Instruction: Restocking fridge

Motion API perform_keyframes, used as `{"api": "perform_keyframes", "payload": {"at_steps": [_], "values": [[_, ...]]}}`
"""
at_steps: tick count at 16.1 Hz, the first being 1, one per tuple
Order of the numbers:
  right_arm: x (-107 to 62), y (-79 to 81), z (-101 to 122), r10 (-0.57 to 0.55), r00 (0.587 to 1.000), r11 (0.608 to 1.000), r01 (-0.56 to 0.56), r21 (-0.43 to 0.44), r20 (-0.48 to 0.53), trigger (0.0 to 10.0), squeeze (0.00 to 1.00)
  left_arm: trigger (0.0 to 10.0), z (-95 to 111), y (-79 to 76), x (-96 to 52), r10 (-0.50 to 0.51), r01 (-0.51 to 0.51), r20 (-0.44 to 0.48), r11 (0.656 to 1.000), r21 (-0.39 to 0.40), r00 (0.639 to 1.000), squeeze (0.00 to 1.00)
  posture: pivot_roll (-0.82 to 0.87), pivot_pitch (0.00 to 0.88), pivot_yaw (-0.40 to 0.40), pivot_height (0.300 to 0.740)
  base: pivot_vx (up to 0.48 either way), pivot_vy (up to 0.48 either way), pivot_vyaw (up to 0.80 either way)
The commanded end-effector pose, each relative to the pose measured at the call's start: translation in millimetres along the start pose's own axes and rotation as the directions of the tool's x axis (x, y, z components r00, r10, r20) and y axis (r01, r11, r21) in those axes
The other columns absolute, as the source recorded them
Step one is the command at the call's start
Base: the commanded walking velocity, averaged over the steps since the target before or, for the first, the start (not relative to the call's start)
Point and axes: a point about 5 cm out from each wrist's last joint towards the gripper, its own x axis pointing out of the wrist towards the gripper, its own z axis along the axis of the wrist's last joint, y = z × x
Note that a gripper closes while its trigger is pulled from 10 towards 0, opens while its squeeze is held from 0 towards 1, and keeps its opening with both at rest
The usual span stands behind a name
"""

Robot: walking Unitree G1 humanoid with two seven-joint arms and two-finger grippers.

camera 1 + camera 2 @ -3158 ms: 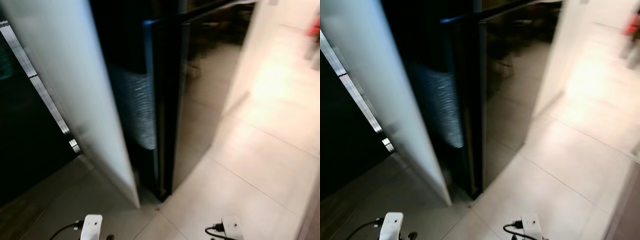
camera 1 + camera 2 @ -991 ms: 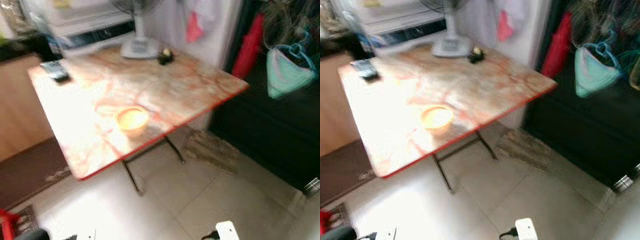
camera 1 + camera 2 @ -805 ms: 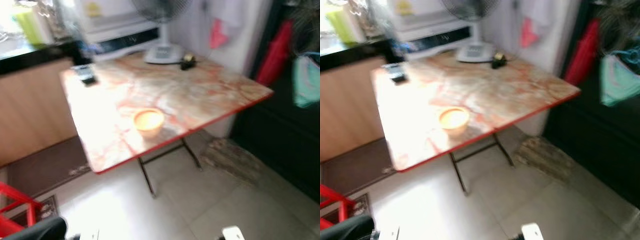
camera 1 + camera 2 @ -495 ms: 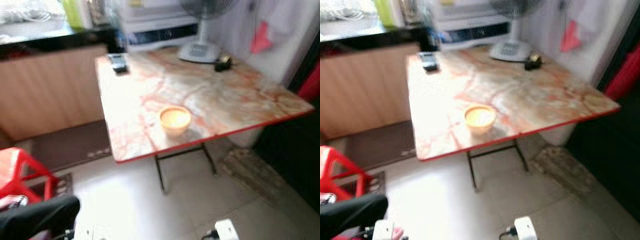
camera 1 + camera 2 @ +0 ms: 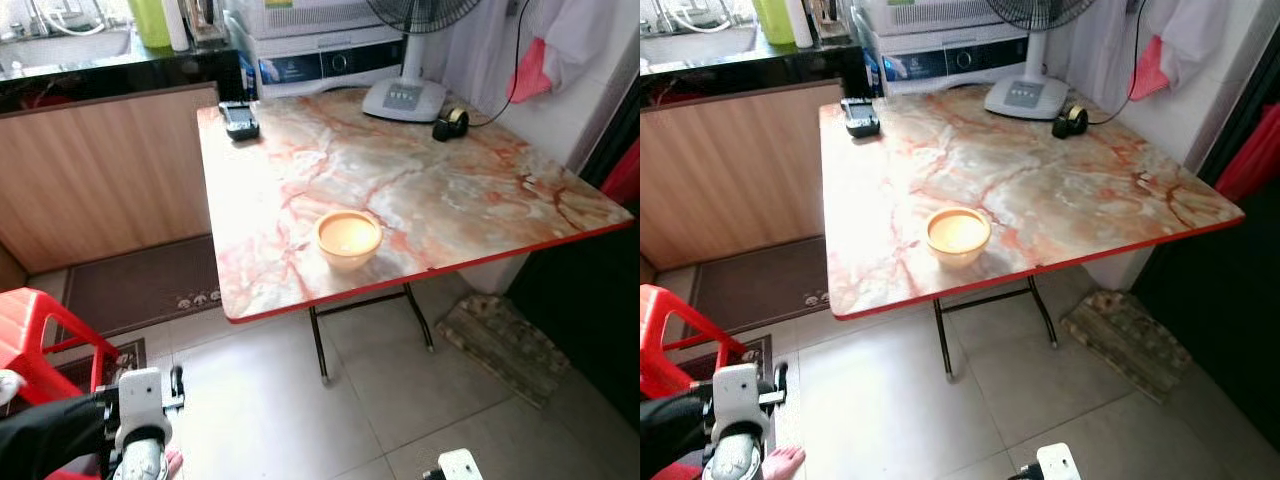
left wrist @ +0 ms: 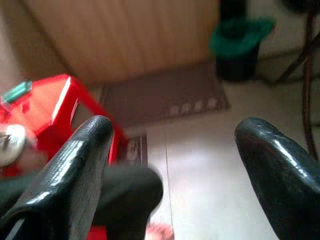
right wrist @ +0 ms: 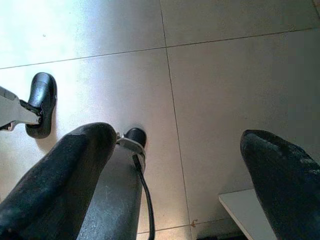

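Note:
A small orange bowl (image 5: 348, 238) stands near the front edge of a marble-patterned folding table (image 5: 450, 190) with a red rim. My left arm (image 5: 140, 405) hangs low at the bottom left, beside a person's dark trouser leg (image 5: 45, 435). In the left wrist view my left gripper (image 6: 175, 130) is open, with nothing between its fingers, over floor and a brown mat (image 6: 165, 97). My right arm (image 5: 458, 466) hangs at the bottom edge. In the right wrist view my right gripper (image 7: 177, 137) is open above pale floor tiles (image 7: 240, 90).
At the table's back stand a fan base (image 5: 403, 98), a tape roll (image 5: 451, 123), a black handset (image 5: 238, 119) and a white appliance (image 5: 320, 55). A wooden counter (image 5: 110, 175) is on the left, a red stool (image 5: 35, 325) below it, a dark surface (image 5: 590, 300) on the right.
The camera has swung from a dark cabinet front to the table and kept turning left, so the table sits further right and sharper. My left arm and the person's leg have come into view.

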Motion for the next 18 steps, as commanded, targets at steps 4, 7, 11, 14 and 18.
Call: {"api": "perform_keyframes", "payload": {"at_steps": [4, 7, 11, 14, 18], "values": [[0.2, 0.7, 1.8, 0.01, 1.0, 1.0, -0.01, -0.012, 0.006, 10.0, 0.0, 10.0, 30.0, 4.0, -7.8, 0.017, -0.021, 0.193, 1.0, 0.018, 0.981, 0.0, 0.03, 0.0, -0.007, 0.74, 0.0, 0.0, 0.0], [0.2, 0.2, 2.4, 0.012, 1.0, 1.0, -0.012, -0.019, 0.008, 10.0, 0.0, 10.0, 76.7, -2.3, -0.9, -0.002, 0.006, 0.357, 1.0, -0.011, 0.934, 0.0, 0.04, 0.0, -0.011, 0.74, 0.0, 0.0, 0.0], [0.3, 1.1, 3.6, 0.015, 1.0, 1.0, -0.015, -0.011, 0.014, 10.0, 0.0, 10.0, 124.9, -30.5, 5.5, -0.175, 0.164, 0.474, 0.984, 0.064, 0.863, 0.0, 0.02, 0.0, 0.002, 0.74, 0.0, 0.0, 0.0], [0.5, 2.2, 3.7, 0.014, 1.0, 1.0, -0.014, -0.005, 0.015, 10.0, 0.0, 10.0, 135.1, -38.2, 5.8, -0.185, 0.186, 0.479, 0.981, 0.046, 0.858, 0.0, 0.01, 0.0, 0.011, 0.74, 0.0, 0.0, 0.0], [0.5, 2.4, 3.6, 0.014, 1.0, 1.0, -0.014, -0.005, 0.016, 10.0, 0.0, 10.0, 135.2, -40.0, 3.8, -0.191, 0.196, 0.453, 0.98, 0.037, 0.871, 0.0, 0.01, 0.0, 0.011, 0.74, 0.0, -0.383, 0.0]]}}
